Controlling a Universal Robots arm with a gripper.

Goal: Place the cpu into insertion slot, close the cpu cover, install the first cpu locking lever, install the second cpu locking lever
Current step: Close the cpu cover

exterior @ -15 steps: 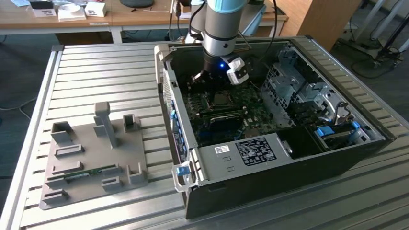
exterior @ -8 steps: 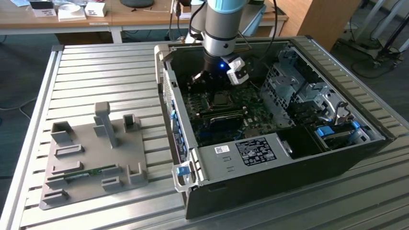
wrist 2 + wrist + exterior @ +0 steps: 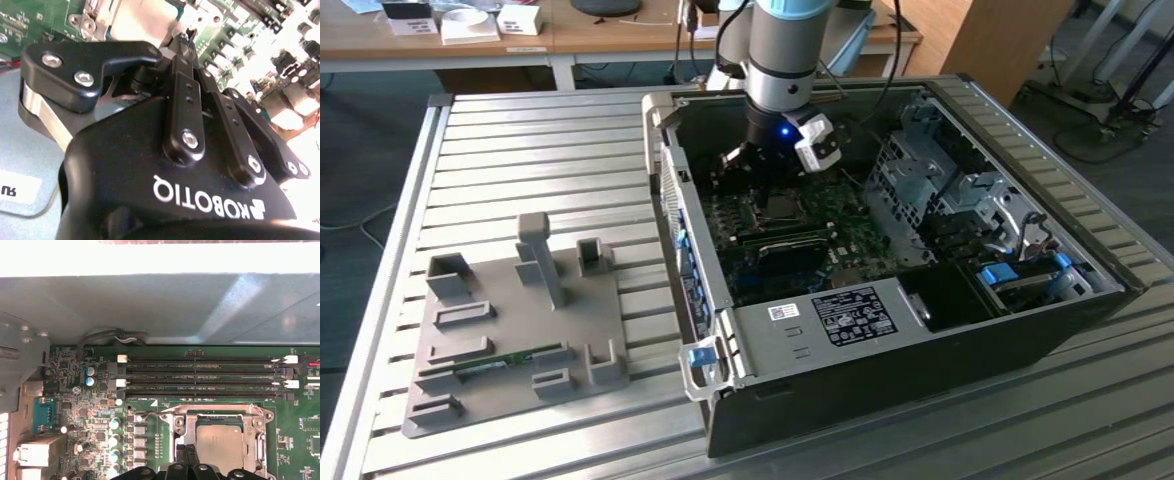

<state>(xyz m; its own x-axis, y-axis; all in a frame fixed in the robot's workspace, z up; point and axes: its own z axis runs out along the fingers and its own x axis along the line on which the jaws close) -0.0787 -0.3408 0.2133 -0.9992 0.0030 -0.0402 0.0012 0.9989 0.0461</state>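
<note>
Plainly, the small flat square cpu [image 3: 220, 445] with a silvery-grey metal top sat down in the square dark insertion slot [image 3: 220, 419], on the green motherboard [image 3: 90, 440]. The thin silvery metal cpu cover [image 3: 215, 412], a frame with a square window, lay flat around the chip, which showed through the window. A thin wire lever [image 3: 150, 415] with a hooked end ran just beside the cover's corner.

The black pincer [image 3: 186, 450] stood at the cover's edge, just beside the chip. Its fingertips were drawn together in both wrist views [image 3: 184, 40]. Whether they pinched anything could not be told.

Four long narrow black memory slots [image 3: 200, 372] with white end clips lay near the socket, between it and the grey case wall.

In the exterior view, the grey and pale-blue robot arm [image 3: 781, 50] reached down into the open black computer case [image 3: 921, 340], with the pincer [image 3: 761, 168] low over the board. The case rested on a ribbed grey metal worktop [image 3: 520, 150]. A grey moulded fixture plate [image 3: 507, 330] with upright posts sat on the same worktop, toward the exterior view's left, well apart from the arm.
</note>
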